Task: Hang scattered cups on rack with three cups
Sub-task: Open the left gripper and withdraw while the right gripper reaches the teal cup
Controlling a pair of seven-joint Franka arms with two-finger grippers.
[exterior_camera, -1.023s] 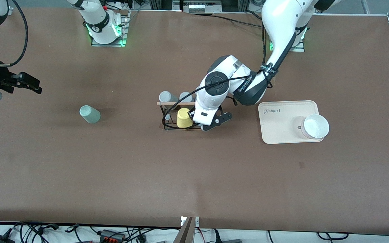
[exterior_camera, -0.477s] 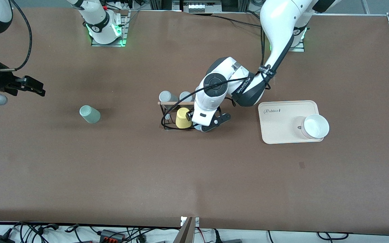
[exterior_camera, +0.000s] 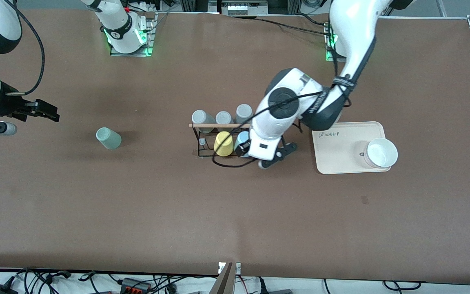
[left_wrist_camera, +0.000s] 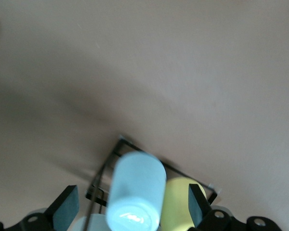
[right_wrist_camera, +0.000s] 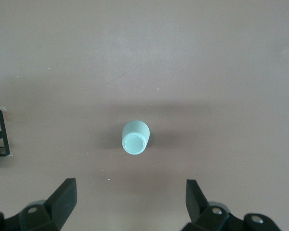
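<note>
Brown tabletop (exterior_camera: 235, 212), one long work surface with both arm bases along one edge.

Left gripper (left_wrist_camera: 132, 211): over the rack's end toward the left arm; fingers spread wide, holding nothing. Light blue cup (exterior_camera: 242, 141) sits upside down between them without touching, apparently seated on a peg of the rack (exterior_camera: 212, 141). Judged step: release made, withdrawal under way. Advice: lift straight up, fingers kept wide, so neither pad clips the cup or drags the wire frame.

Rack contents, outward from the left gripper: light blue cup just beside it; yellow cup (exterior_camera: 223, 143) touching or nearly touching the blue; three grey cups (exterior_camera: 222, 118) in the row farther from the front camera, under the wooden rod (exterior_camera: 218, 125).

Cream tray (exterior_camera: 341, 153): near the left gripper, toward the left arm's end; holds one white mug (exterior_camera: 381, 153), whose contents cannot be told.

Right gripper (right_wrist_camera: 130, 207): well apart from the rack, in the air near the right arm's end; fingers wide, empty. Mint green cup (right_wrist_camera: 135, 137) stands upside down on the table, in line between its fingers, not yet hung. Advice: descend centred, close on the cup's tapered sides.
</note>
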